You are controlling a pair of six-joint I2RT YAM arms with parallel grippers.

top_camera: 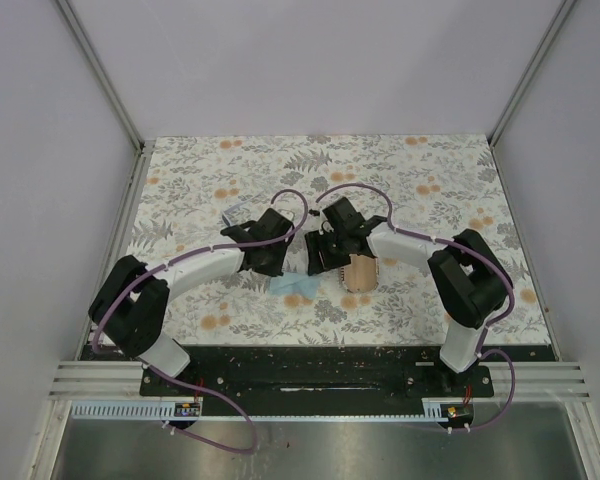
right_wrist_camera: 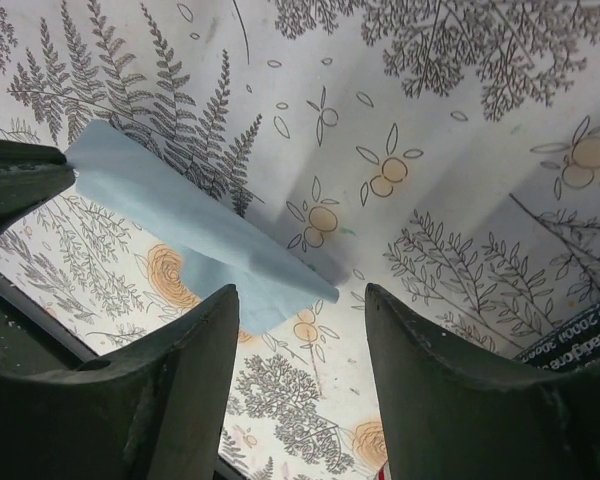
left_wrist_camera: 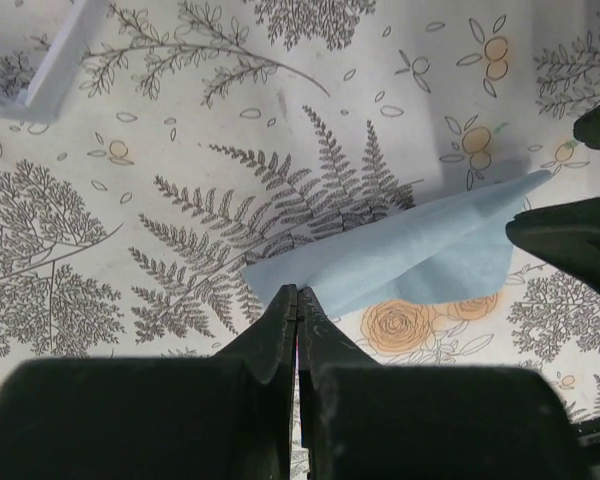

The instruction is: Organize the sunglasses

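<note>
Left gripper (left_wrist_camera: 297, 295): closed, black fingers (left_wrist_camera: 265, 350) pressed flat together with no gap, the cloth's edge pinched between them. Tips right at the near edge of a light blue cloth (left_wrist_camera: 410, 250), creased, lying on the flowered table (left_wrist_camera: 180, 130).

Right gripper (right_wrist_camera: 300, 300): open, fingers (right_wrist_camera: 195, 380) well apart and empty, over the same cloth, one corner of it reaching into the gap between them. Face to face with the left gripper across the cloth, the dark tips of each at the edge of the other's wrist view.

Just right of the cloth, from above: oval case (top_camera: 360, 272), open, tan inside upward, close under the right wrist. In the lower right corner of the right wrist view, a dark blue edge (right_wrist_camera: 580, 340) with white lettering.

Beyond the left wrist, well apart from the case and from both pairs of fingers: a small pale thing with a dark patch, probably the sunglasses (top_camera: 236, 214), too small from above for certainty. A pale thin strip in the top left corner of the left wrist view, in keeping with that. On the bare table, outside the case, touched by neither gripper.
</note>
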